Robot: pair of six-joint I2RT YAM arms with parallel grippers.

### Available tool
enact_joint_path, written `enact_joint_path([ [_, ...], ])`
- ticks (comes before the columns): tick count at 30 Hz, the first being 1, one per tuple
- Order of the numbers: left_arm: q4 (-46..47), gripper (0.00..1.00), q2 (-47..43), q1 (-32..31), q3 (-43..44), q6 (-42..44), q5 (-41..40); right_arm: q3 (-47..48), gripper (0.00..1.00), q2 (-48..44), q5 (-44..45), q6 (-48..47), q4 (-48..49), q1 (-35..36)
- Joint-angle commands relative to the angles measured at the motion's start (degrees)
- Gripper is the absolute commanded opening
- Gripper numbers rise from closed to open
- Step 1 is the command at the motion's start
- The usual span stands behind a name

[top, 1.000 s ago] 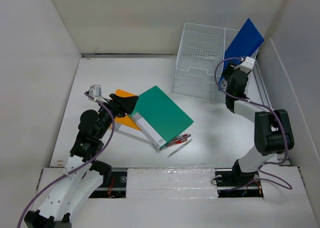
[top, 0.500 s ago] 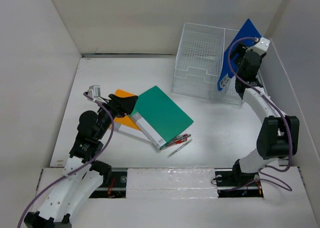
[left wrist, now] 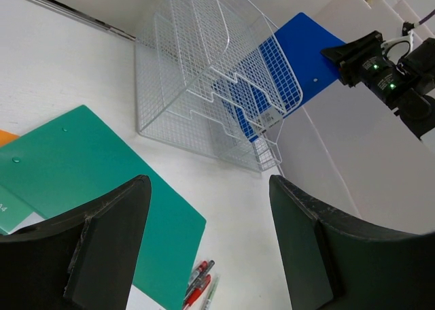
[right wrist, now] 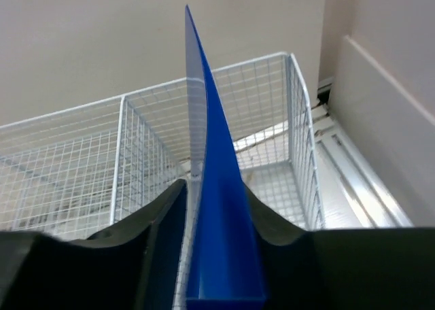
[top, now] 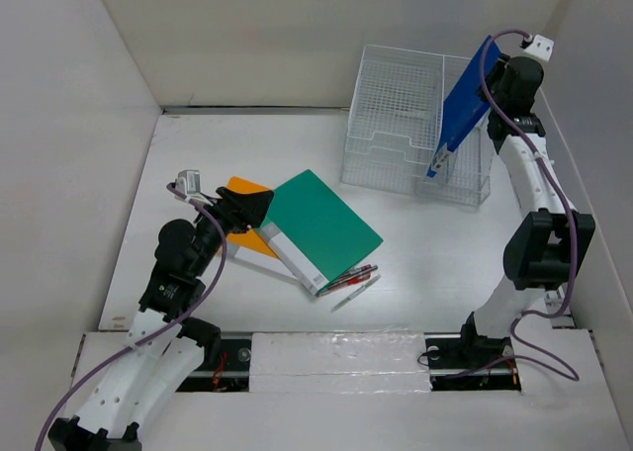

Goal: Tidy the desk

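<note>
Right gripper (top: pixel 492 75), upper right, pinches a tilted blue folder (top: pixel 460 110) at the right end of the white wire organizer (top: pixel 396 115). Left gripper (left wrist: pixel 209 184), fingers spread, hovers centre-left by a green folder (top: pixel 321 224) on the white desk (top: pixel 425 253), which fills the middle.

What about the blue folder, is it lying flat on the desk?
No, the right gripper holds the blue folder upright on edge at the wire organizer, not flat on the desk.

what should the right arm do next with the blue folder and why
Probably ease the blue folder straight down into the right-hand slot of the wire organizer. The right gripper grips it edge-on above that slot, tilted, lower corner pointing in.
</note>
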Motion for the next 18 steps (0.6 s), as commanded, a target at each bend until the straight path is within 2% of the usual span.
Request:
enact_joint_path([
  [1,2.96,0.66,-0.65,-0.19,-0.26,-0.16,0.84,4.72,0.36,2.07,-3.41,0.11,-7.84,-0.91],
  [2,3.14,0.66,-0.65,-0.19,-0.26,-0.16,0.84,5.25,0.31,2.25,-3.24,-0.07,-8.46,-0.91],
  [3,3.05,0.66,-0.57,-0.19,-0.26,-0.16,0.84,5.60,0.18,2.51,-2.80,-0.16,-9.69,-0.91],
  [6,3.05,0.66,-0.57,-0.19,-0.26,-0.24,0.93,4.99,0.00,1.90,-1.84,-0.42,-9.36,-0.91],
  [11,2.96,0.66,-0.65,-0.19,-0.17,-0.24,0.84,-0.54,0.00,-3.88,4.13,-3.23,-2.60,1.19],
  [15,3.14,0.66,-0.57,-0.19,-0.17,-0.24,0.93,-10.63,0.00,-9.60,11.50,-10.33,13.63,5.40],
  [18,3.14,0.66,-0.57,-0.19,-0.26,-0.33,1.02,-13.72,0.00,-10.84,13.54,-12.81,21.20,6.12],
])
